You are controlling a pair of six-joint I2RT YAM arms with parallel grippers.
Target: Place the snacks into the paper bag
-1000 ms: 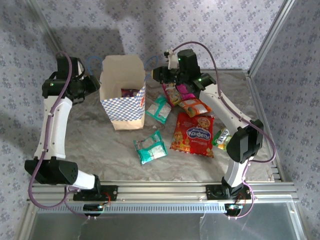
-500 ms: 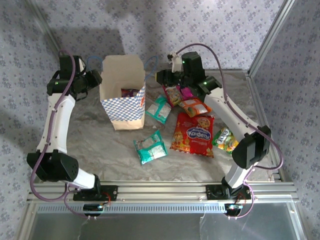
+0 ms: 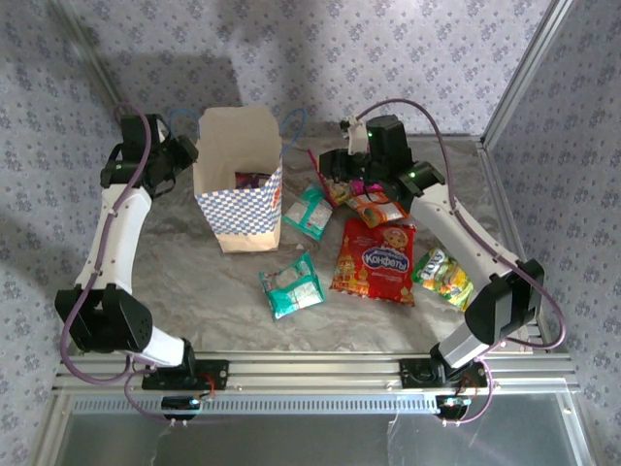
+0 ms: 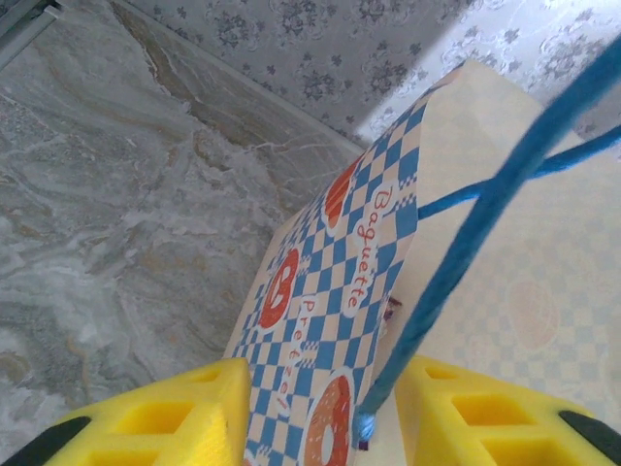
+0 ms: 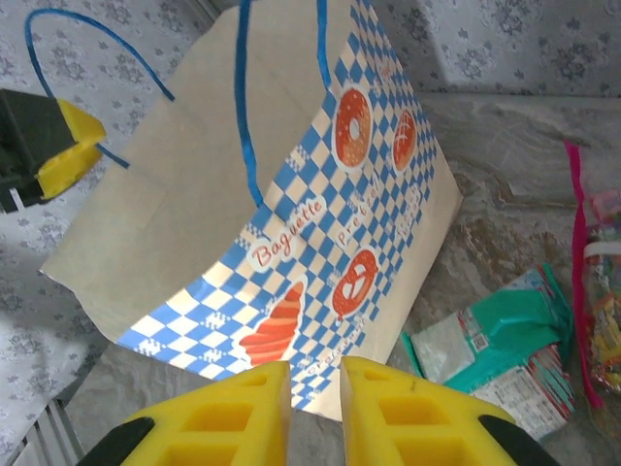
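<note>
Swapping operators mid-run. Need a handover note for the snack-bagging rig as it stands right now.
Left gripper: open, one finger on each side of the paper bag's blue cord handle.
Right gripper: jaws narrowly apart, nothing between them, right of the bag and pointing toward it.
Bag: upright, mouth open, far left of the table.
Done: one purplish packet shows inside the bag.
To do: near teal-white packet, far teal-white packet, red packet, orange packet, green-yellow packet, and magenta packet partly under the right arm.
</note>
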